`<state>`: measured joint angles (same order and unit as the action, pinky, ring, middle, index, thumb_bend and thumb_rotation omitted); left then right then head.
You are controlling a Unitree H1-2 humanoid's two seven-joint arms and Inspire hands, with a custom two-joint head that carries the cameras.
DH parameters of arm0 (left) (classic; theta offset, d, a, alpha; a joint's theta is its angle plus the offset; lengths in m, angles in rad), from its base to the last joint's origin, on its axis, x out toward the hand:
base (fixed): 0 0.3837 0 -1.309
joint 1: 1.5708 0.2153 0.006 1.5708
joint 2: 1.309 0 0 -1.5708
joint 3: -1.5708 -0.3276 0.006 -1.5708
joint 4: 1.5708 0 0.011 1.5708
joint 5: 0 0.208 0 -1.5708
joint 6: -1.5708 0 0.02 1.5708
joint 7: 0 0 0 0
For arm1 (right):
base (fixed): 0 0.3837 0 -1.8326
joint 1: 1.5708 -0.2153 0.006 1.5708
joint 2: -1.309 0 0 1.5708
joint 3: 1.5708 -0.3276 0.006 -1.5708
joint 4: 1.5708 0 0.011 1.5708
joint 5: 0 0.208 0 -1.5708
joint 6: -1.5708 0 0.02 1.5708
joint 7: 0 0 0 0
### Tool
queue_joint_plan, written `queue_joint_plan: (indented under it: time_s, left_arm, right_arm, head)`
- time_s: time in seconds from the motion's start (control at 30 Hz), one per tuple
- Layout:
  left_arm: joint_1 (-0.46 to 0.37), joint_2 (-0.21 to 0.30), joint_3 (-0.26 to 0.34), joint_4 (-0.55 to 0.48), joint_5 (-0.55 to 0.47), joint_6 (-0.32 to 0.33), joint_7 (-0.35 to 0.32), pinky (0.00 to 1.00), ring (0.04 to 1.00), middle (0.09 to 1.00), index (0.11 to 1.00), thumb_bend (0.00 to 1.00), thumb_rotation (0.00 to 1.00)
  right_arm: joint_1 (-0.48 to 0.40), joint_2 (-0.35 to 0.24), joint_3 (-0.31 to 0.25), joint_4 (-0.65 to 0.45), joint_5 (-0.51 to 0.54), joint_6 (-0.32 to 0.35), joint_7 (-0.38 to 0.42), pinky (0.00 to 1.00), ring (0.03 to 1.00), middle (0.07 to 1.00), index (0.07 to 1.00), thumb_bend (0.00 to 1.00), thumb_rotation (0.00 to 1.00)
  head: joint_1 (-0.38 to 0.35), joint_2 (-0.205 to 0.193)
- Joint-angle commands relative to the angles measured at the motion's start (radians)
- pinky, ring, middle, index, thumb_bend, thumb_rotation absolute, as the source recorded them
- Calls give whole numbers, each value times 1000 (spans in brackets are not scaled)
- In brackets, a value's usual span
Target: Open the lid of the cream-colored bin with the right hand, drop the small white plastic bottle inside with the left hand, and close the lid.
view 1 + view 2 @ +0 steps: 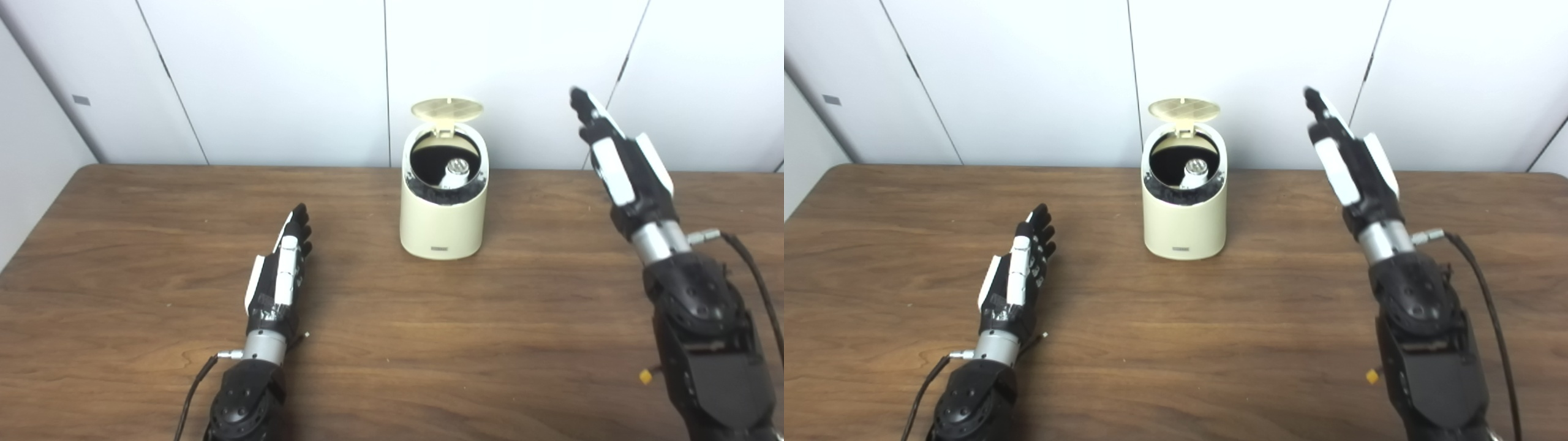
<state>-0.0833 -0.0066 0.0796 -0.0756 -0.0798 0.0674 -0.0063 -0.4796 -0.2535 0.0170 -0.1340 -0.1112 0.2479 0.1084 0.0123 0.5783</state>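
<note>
The cream-colored bin (444, 220) stands upright at the middle back of the wooden table. Its round lid (447, 109) is tipped up and open at the rear hinge. The small white plastic bottle (455, 173) lies inside the bin's dark opening, its cap end showing; it also shows in the right eye view (1193, 174). My left hand (283, 269) is held on its side, thumb up, over the table to the left of the bin, fingers straight, holding nothing. My right hand (615, 156) is raised above the table to the right of the bin, fingers extended, empty and apart from the lid.
The wooden table (392, 343) runs to a white panelled wall (275, 73) just behind the bin. Black cables (756, 275) trail from both wrists.
</note>
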Motion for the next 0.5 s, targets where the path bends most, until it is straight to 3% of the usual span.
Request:
queue_joint_plan:
  time_s: [0.0,0.07,0.17,0.27,0.37,0.47]
  left_arm:
    - [-17,5,-4,-17,5,-26,2,1000,1000,1000,1000,628,1000]
    - [-18,6,-3,-15,3,-28,2,1000,1000,1000,1000,636,1000]
    - [-17,7,-3,-15,-3,-33,-1,1000,1000,1000,1000,631,1000]
    - [-15,9,-6,-15,-6,-35,-6,1000,1000,1000,1000,628,1000]
    - [-14,9,-7,-13,-9,-39,-7,1000,1000,1000,1000,621,1000]
    - [-14,9,-5,-13,-13,-40,-6,1000,1000,1000,1000,618,1000]
  right_arm:
    - [-75,-18,25,-33,-57,9,2,1000,1000,975,928,672,1000]
    - [-113,-22,54,-17,-99,17,4,1000,998,972,926,675,1000]
    - [-169,-24,97,13,-158,29,13,886,942,950,910,657,1000]
    - [-208,-23,121,39,-189,39,25,873,932,942,900,654,1000]
    - [-242,-37,150,62,-233,35,40,903,942,944,908,622,1000]
    - [-274,-41,178,77,-286,62,56,972,982,965,914,650,1000]
  head:
    - [0,1]
    - [0,1]
    - [-2,0]
    - [0,-2]
    - [0,-4]
    - [-4,-6]
